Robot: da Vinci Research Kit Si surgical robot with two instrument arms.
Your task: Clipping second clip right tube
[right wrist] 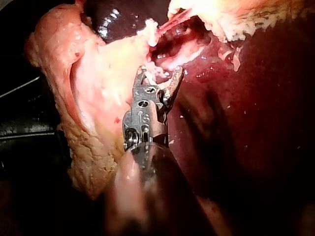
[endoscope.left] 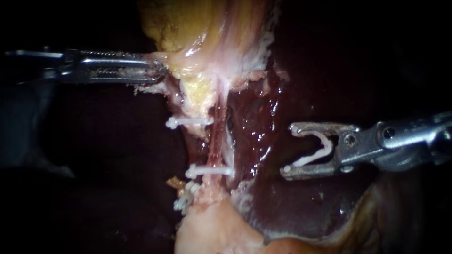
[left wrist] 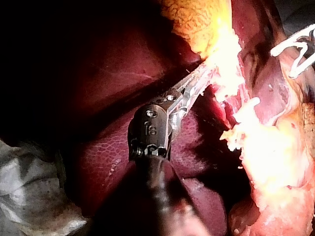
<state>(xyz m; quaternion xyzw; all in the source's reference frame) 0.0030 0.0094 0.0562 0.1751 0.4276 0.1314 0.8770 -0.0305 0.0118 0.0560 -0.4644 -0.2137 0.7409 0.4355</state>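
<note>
A reddish tube (endoscope.left: 218, 141) runs down the middle of the endoscope view, below the yellow-pink gallbladder (endoscope.left: 197, 28). A white clip (endoscope.left: 209, 170) crosses it low down. Another white clip (endoscope.left: 188, 122) sits higher, on the pale strand just to its left. My right instrument (endoscope.left: 288, 149) stands to the right of the tube, apart from it, over the dark liver (endoscope.left: 292, 207). Its jaws stand wide apart and carry an open white clip (endoscope.left: 316, 153). My left instrument (endoscope.left: 160, 73) is shut on the gallbladder's lower edge, which it holds to the left.
More white clips (endoscope.left: 186, 197) sit on pale tissue (endoscope.left: 212, 230) at the lower end. In the left wrist view the left instrument (left wrist: 199, 81) bites bright yellow tissue. In the right wrist view the right instrument (right wrist: 159, 73) stands beside a pale tissue flap (right wrist: 98, 88).
</note>
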